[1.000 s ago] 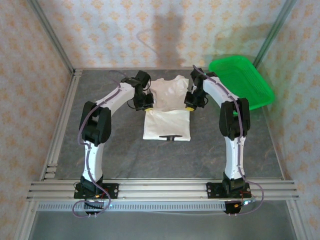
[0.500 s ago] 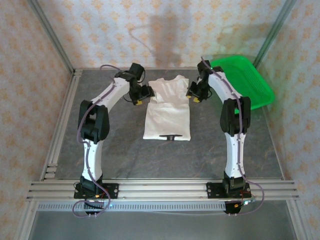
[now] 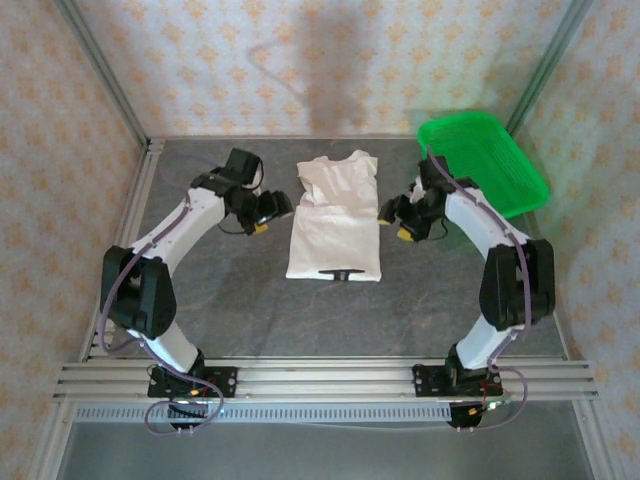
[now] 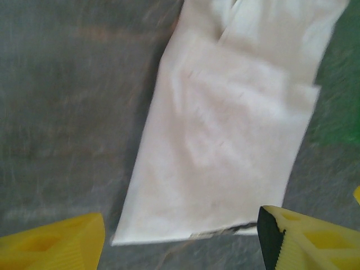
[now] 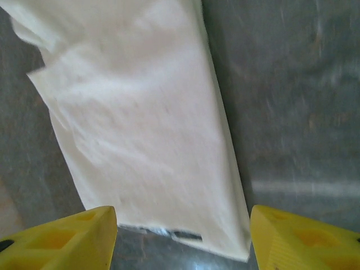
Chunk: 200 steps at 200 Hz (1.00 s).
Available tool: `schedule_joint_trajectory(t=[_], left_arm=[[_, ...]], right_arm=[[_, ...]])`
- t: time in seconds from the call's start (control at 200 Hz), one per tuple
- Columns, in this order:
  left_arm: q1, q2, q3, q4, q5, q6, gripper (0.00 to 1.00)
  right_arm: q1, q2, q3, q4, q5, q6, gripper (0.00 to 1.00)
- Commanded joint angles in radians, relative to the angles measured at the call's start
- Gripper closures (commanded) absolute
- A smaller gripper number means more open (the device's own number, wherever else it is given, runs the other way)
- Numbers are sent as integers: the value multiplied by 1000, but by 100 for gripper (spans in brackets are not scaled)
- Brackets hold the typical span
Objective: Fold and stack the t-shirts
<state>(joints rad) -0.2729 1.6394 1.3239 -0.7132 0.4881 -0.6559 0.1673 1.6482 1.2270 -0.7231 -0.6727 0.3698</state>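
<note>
1. T-shirt (image 3: 335, 222) is lying mid-bench (image 3: 250, 310), sides folded in, forming a long narrow rectangle, collar at the far end.
2. Left hand (image 3: 266, 210) and right hand (image 3: 402, 218) are flanking it, both spread, pinching nothing.
3. Lengthwise fold is probably coming next, calling for an even grip on both corners of one end; the cloth is looking soft, off-white and lightly wrinkled.

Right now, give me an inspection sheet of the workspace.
Surface: grey table, mottled, flat.
Job's things: one white t-shirt, sides folded in, flat mid-table.
Clutter: green basket, far right corner.
End effectors: left end effector open, empty, by the shirt's left edge; right end effector open, empty, by its right edge.
Cables: purple cables along both arms, looped at the bases.
Surroundings: patterned walls, aluminium frame.
</note>
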Motion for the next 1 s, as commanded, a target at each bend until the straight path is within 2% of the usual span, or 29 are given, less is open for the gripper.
schedule_joint_trajectory(t=[0.0, 0.145, 0.3, 0.61, 0.996], left_arm=[[-32, -82, -150, 95, 78, -65, 28], [-93, -137, -304, 174, 88, -134, 28], [-129, -137, -389, 262, 79, -200, 29], [-153, -71, -417, 356, 74, -254, 31], [-165, -45, -453, 354, 62, -277, 33]], right_arm=[[2, -95, -157, 111, -104, 68, 35], [7, -226, -374, 229, -143, 158, 34], [25, -250, -491, 343, -182, 243, 34], [92, -188, -523, 408, -175, 299, 37], [116, -164, -537, 423, -145, 319, 38]])
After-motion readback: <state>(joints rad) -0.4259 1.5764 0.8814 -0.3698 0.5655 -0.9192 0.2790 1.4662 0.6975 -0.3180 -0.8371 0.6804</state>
